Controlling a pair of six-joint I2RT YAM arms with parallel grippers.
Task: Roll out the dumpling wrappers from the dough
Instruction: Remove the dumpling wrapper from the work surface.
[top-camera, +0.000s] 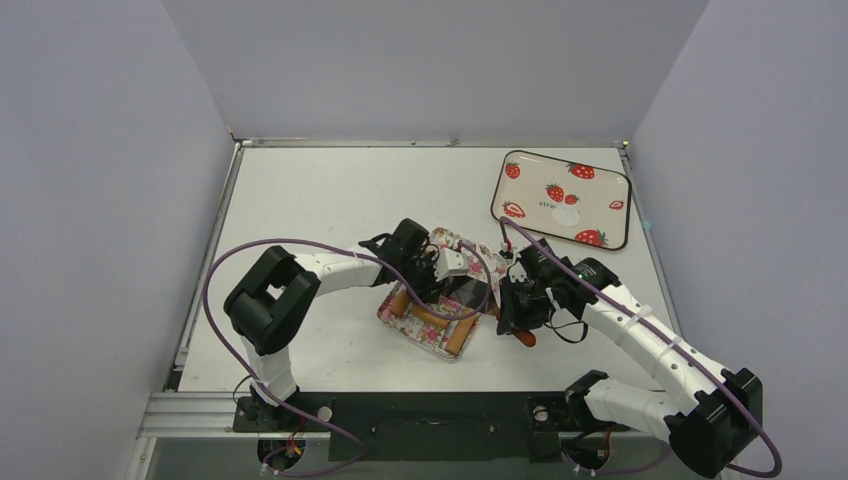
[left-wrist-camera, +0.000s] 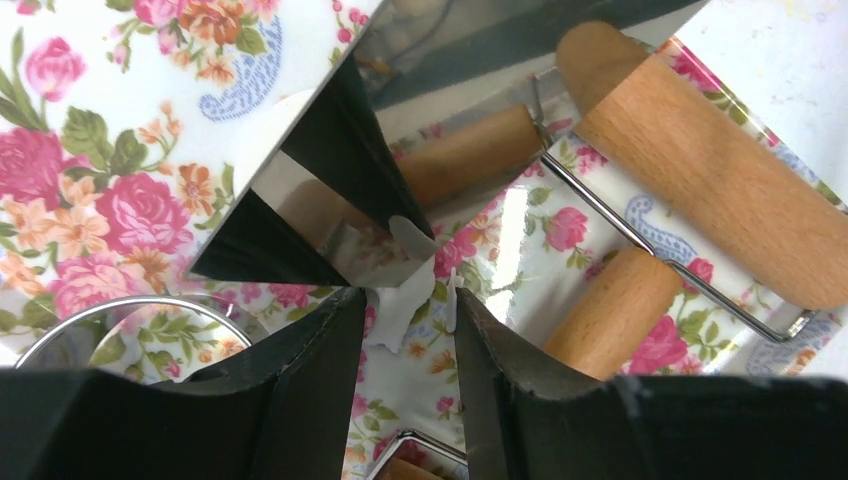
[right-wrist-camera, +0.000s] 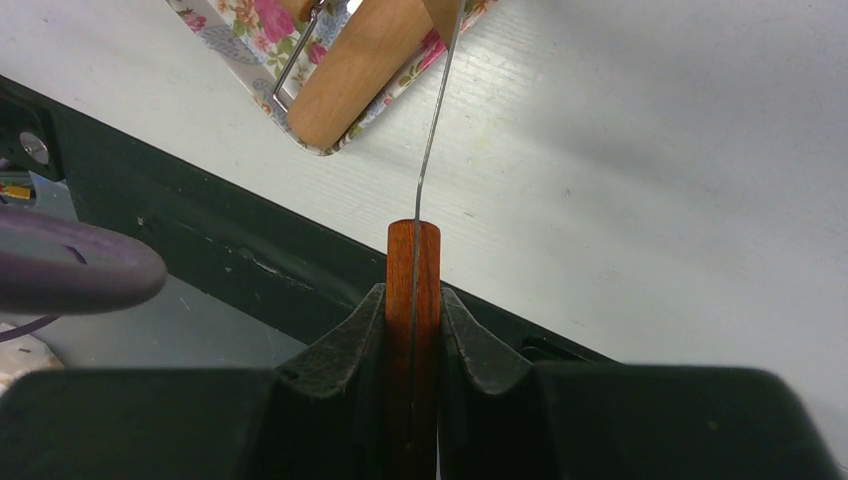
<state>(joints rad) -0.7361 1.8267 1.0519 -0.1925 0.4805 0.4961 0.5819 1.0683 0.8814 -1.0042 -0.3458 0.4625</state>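
**White dough scrap at the blade tip: wrapper work part done**

1. Table (top-camera: 330, 200): both arms reach in to its middle, over the floral tray (left-wrist-camera: 110, 190). A strawberry tray (top-camera: 535, 175) lies well apart at the far right corner.

2. Roller (left-wrist-camera: 700, 170): it lies in the floral tray and nothing grips it.

3. Spatula (left-wrist-camera: 340, 240): the right gripper (right-wrist-camera: 413, 305) is clamped on its red handle. The blade stands on edge over the tray, close beside the roller.

4. Ring (left-wrist-camera: 130, 299): it lies in the same tray, near the left fingers.

5. Wrapper (top-camera: 566, 215): one disc is set down on the strawberry tray. I judge one unit finished.

6. Dough (left-wrist-camera: 388, 318): a thin scrap sits at the blade tip, in the gap of the left gripper (left-wrist-camera: 408, 300). The fingers stand apart and do not pinch it. Whether it clings to a finger cannot be told.

Assessment: the step in hand looks like getting dough off the blade and onto the floral tray. The next move calls for laying the scrap flat, drawing the spatula clear, then taking up the roller.

Obstructions: the blade hangs across the way to the roller, and roller, ring and dough crowd one tray. Soft dough may stick to a finger or to the blade.
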